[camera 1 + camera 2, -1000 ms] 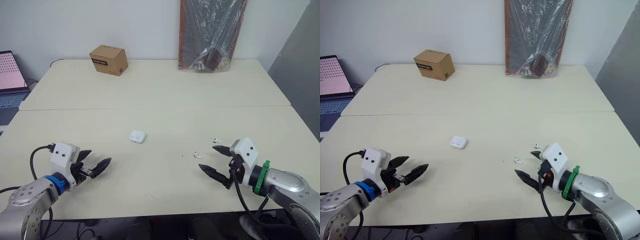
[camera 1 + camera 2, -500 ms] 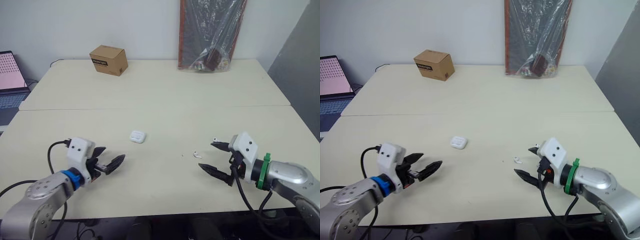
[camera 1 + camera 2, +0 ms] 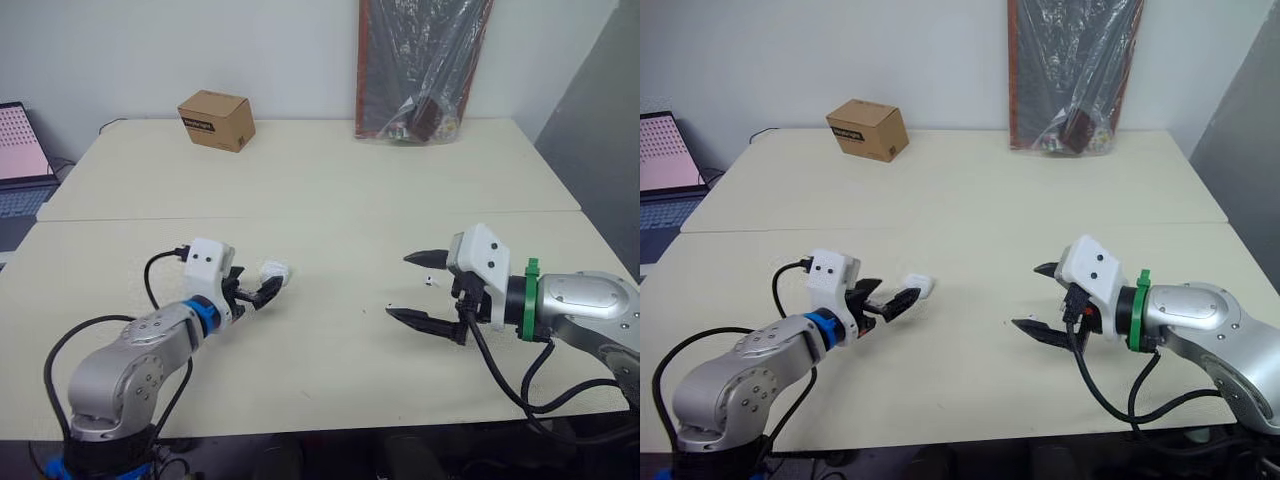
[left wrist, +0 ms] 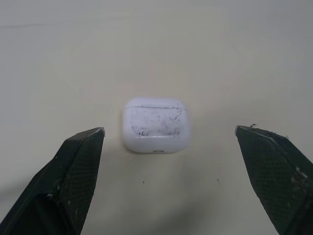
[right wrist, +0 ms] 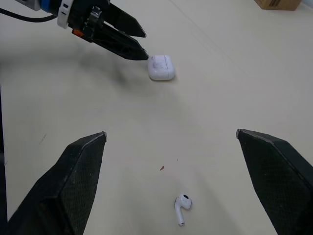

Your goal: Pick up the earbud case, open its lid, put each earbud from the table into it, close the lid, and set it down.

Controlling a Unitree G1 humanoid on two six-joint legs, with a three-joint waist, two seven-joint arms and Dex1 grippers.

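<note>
Left side, near half of the table point(image 3: 330, 180): the left arm reaches in low from the near left, elbow bent, wrist pointing right and slightly far. The left gripper point(image 3: 258, 287) is spread wide. In its wrist view the earbud case point(image 4: 156, 125) lies flat between the two fingertips with a gap on each side, so there is no contact.

Case: small white shell with rounded corners, lid shut, face scuffed. The lid seam sits at the end away from the gripper and the port end faces it. We judge it light, rigid and smooth, so likely to skid or squirt out under a glancing squeeze. The best hold looks to be across the two side walls below the seam, which leaves the lid free to swing. Because it lies so flat, the fingers would need to come right down to the tabletop.

Right side: the right arm comes in from the right with its forearm about level, hovering above the table and pointing left. The right gripper point(image 3: 400, 285) is also wide apart and holds nothing, one finger far and one near. One earbud point(image 5: 182, 205) lies on the table between its fingers. A second earbud point(image 3: 430, 279) lies just beside, farther back. Both are tiny, light and glossy, so we expect them to roll. The stem looks like the sensible place to pinch.
</note>
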